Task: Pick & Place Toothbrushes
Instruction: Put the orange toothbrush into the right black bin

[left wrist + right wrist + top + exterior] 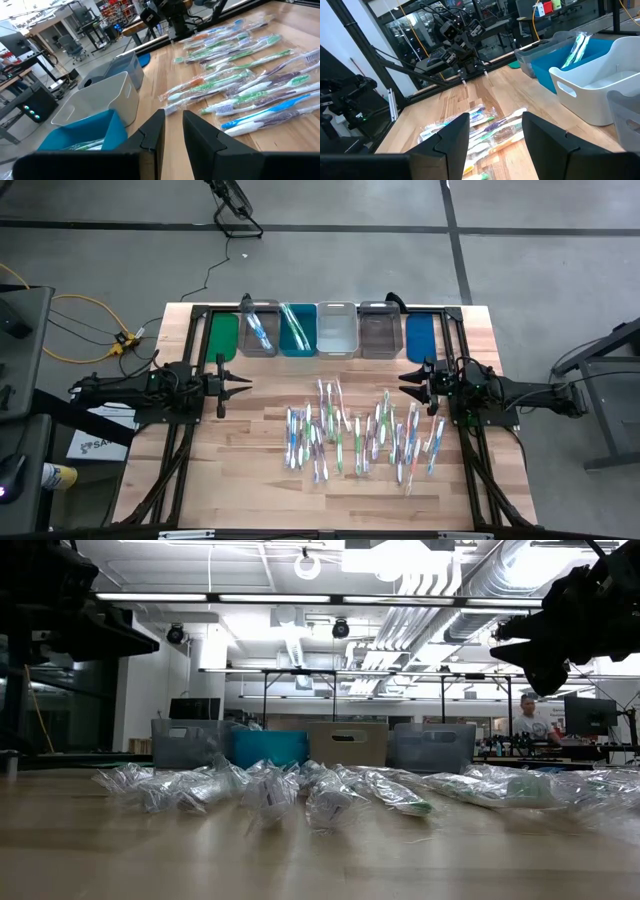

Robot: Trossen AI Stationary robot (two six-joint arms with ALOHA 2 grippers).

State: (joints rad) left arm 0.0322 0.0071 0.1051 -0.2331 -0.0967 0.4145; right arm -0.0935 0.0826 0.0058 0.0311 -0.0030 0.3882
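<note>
Several toothbrushes (360,435) in clear wrappers lie flat and scattered on the wooden table, middle to right; they also show in the left wrist view (250,85) and the right wrist view (480,127). A few more toothbrushes stand in the teal bin (577,45) and the neighbouring grey bin (258,330). My left gripper (173,112) hovers level at the table's left side, open by a narrow gap, with nothing between its fingers. My right gripper (495,116) hovers level at the right side, just beyond the pile, partly open and holding nothing.
A row of bins stands along the far edge: grey, teal (297,330), white (337,330), grey (379,330), with a flat green mat and a flat blue (421,335) mat at the ends. Bare wood (250,460) lies between the left arm and the pile. A person (527,718) sits in the room behind.
</note>
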